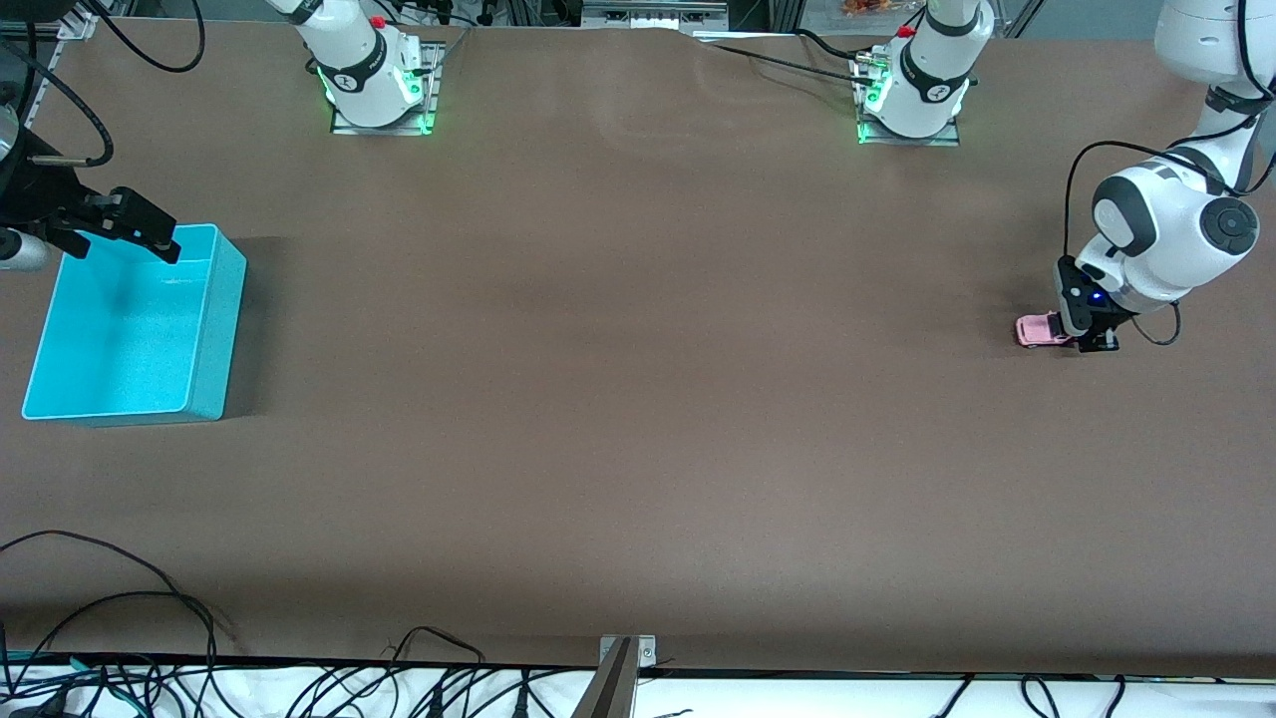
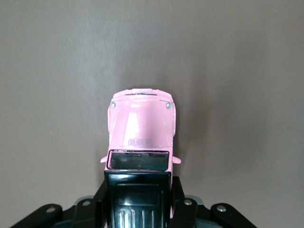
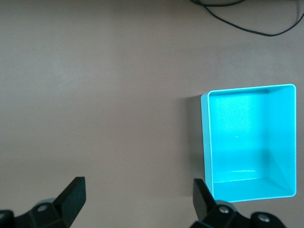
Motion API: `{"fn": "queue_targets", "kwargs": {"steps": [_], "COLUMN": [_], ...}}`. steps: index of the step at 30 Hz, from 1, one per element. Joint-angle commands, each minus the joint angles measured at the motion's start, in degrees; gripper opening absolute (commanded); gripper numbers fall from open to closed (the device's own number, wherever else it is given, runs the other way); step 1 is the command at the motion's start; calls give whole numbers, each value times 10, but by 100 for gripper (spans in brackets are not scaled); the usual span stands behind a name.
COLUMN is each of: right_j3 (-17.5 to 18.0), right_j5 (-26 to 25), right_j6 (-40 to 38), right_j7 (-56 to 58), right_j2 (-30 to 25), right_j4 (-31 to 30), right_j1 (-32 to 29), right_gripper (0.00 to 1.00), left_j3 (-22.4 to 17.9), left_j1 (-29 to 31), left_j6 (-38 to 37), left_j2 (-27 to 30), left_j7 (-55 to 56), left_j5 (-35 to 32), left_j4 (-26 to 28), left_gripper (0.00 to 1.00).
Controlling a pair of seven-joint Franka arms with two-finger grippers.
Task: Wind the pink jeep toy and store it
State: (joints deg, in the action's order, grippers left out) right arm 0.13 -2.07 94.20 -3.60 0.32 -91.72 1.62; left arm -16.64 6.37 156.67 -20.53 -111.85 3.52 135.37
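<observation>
The pink jeep toy [image 1: 1042, 330] sits at the right edge of the front view, a little above mid-height, on the brown worktop [image 1: 638, 399] toward the left arm's end. Its pink bonnet points toward the centre of that picture, and its black roof and rear are tucked under the left gripper [image 1: 1092, 334]. In the left wrist view the jeep [image 2: 141, 128] fills the lower centre of the frame, wheels down on the worktop, with the two black fingers [image 2: 100, 199] pressed against either side of its black rear section; the left gripper is clenched on the toy. The left arm bends down from the upper right corner of the front view to reach it.

Well apart, at the left edge of the front view and around mid-height, stands the turquoise bin [image 1: 214, 329], open side up, with nothing visible inside. The right gripper [image 1: 130, 227] hangs above the bin's upper rim in that picture, coming in from the left edge. In the right wrist view its fingers [image 3: 73, 197] stand spread wide at the bottom of the frame, grasping nothing, and the bin [image 3: 205, 137] shows in the right half of that frame.

Black cables [image 1: 120, 648] trail along the bottom left of the front view.
</observation>
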Motion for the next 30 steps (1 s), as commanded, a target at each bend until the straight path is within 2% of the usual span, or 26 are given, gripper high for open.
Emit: {"fn": "queue_targets", "kwargs": {"steps": [1, 8, 9, 12, 13, 30], "right_j3": [1, 1, 1, 1, 1, 1], "right_j5": [-9, -9, -9, -9, -9, -9], "right_j6": [-6, -6, -6, -6, -6, -6], "right_j7": [7, 7, 7, 7, 7, 7], "right_j2": [4, 4, 5, 4, 5, 5], "right_j4": [13, 13, 13, 13, 13, 13], "right_j1": [1, 0, 0, 1, 0, 0], "right_gripper": [100, 100, 100, 100, 100, 100], "left_j3": [-12, -12, -11, -11, -11, -11], "left_j1": [9, 8, 8, 8, 9, 8], "left_j6": [-4, -4, -4, -4, -4, -9], "left_j2": [-46, -46, -46, -45, -44, -40], "left_j7": [-34, -26, -26, -27, -27, -29], "left_j5": [7, 16, 17, 18, 18, 32], "left_j4": [6, 1, -1, -11, -12, -13], "left_gripper": [0, 0, 8, 70, 100, 100]}}
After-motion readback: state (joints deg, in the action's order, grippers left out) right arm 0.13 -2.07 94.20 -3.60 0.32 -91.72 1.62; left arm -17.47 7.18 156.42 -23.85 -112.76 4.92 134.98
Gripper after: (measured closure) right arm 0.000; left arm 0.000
